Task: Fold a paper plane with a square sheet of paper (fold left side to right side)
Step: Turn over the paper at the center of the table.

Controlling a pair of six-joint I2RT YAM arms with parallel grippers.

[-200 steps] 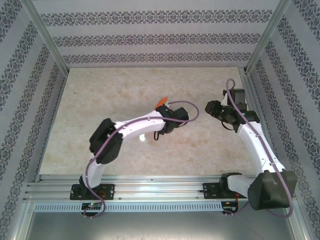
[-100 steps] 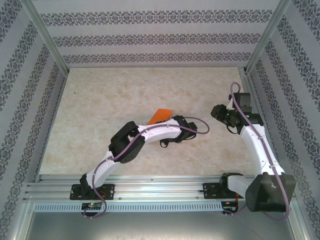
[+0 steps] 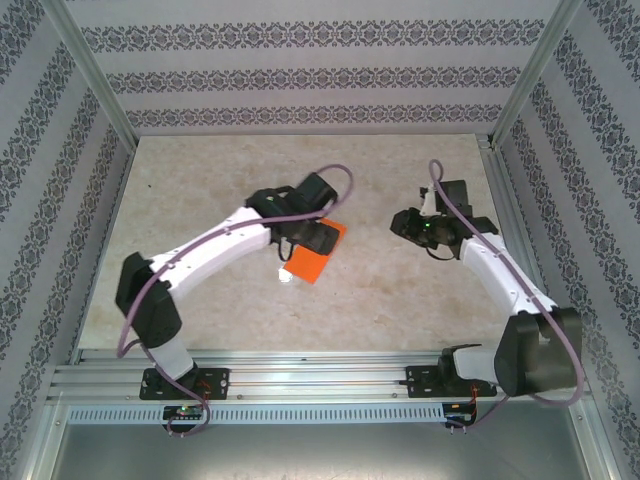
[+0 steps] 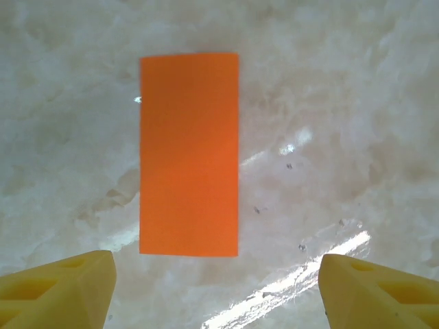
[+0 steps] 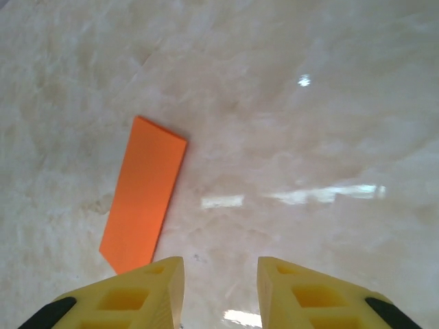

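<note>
Partly hidden beneath left gripper (image 3: 318, 238) from above: paper (image 3: 310, 266). Cropped at wrist views' lower edges: fingers (image 4: 58, 291).

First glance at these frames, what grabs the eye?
A long bright orange paper rectangle lies flat on the pale marble-look table near its centre. The left tool hangs wide open right above it, touching nothing. The right tool sits apart to the right, empty, facing the paper.

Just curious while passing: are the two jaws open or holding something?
Left gripper: jaws wide open, empty, above the orange paper.
Right gripper: jaws narrowly open, empty.
</note>
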